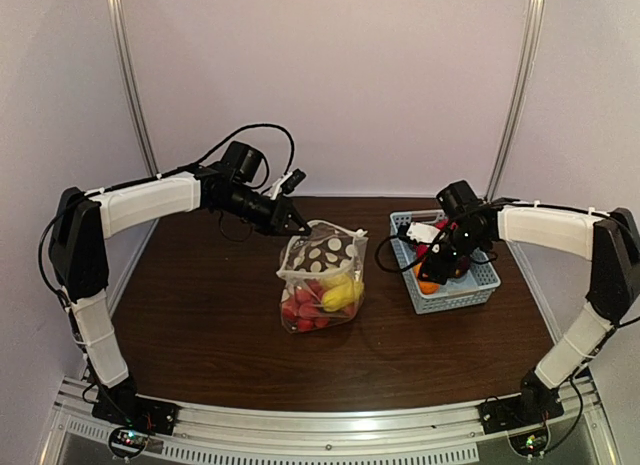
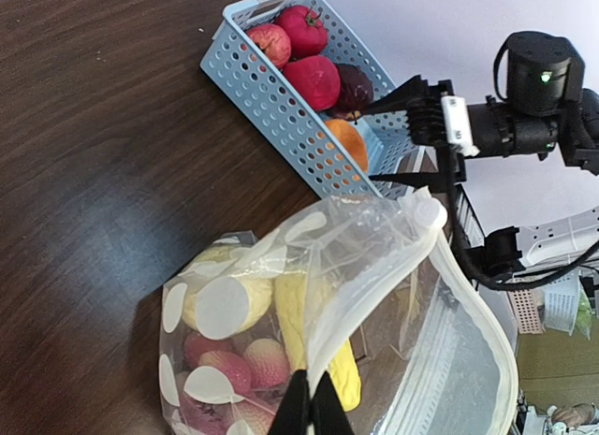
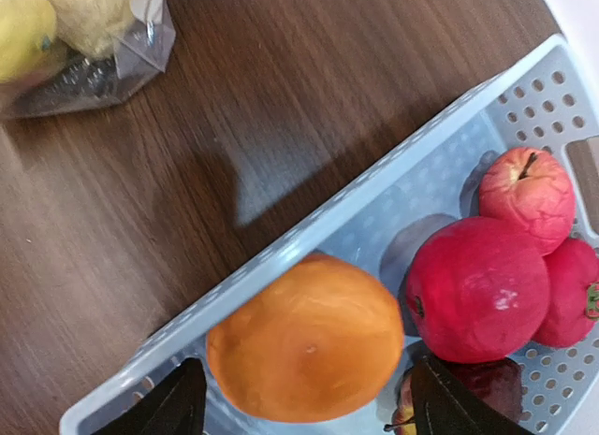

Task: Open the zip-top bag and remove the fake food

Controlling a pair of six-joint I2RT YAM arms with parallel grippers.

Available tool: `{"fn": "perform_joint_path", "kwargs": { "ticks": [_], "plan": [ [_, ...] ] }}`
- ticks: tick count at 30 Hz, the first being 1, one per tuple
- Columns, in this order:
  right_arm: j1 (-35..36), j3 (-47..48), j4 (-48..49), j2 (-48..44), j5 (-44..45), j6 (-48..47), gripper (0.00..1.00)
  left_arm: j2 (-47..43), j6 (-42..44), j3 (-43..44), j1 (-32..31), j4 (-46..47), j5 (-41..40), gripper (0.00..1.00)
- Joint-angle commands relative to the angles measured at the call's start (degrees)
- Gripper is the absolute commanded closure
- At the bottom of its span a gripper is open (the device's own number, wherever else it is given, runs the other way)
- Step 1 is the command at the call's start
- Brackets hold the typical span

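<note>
The zip-top bag (image 1: 322, 277) stands in the middle of the table with its mouth open, and also shows in the left wrist view (image 2: 374, 295). Yellow fruit (image 2: 329, 355) and pink-red fruits (image 2: 245, 362) lie inside it. My left gripper (image 1: 300, 225) is shut on the bag's white zip rim, seen at its fingertips in the left wrist view (image 2: 312, 409). My right gripper (image 1: 440, 270) is open over the light-blue basket (image 3: 374, 206). Its fingers stand wide apart on either side of an orange fruit (image 3: 309, 346), which lies in the basket.
The basket (image 1: 480, 285) at the right holds a red pomegranate-like fruit (image 3: 477, 290), a red apple (image 3: 526, 196), another red fruit and a dark purple one (image 3: 491, 381). Bare dark wood lies between bag and basket. Walls close off the back and sides.
</note>
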Motion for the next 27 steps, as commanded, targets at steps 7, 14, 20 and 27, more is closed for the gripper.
{"fn": "perform_joint_path", "kwargs": {
  "ticks": [7, 14, 20, 27],
  "plan": [
    [0.13, 16.97, -11.68, -7.07, -8.90, 1.05, 0.25, -0.39, 1.01, -0.07, 0.43, 0.67, 1.14, 1.00],
    [4.31, 30.12, -14.86, -2.51, -14.02, -1.50, 0.33, -0.48, 1.06, -0.17, -0.76, 1.45, 1.95, 1.00],
    [13.39, 39.58, -18.84, 4.88, -16.41, -4.19, 0.49, -0.48, 0.34, -0.16, -2.45, 3.04, 3.24, 1.00],
    [21.97, 42.06, -22.42, 9.88, -15.19, -12.74, 0.56, -0.43, 0.69, -0.04, -2.77, 3.04, 5.19, 1.00]
  ]
}}
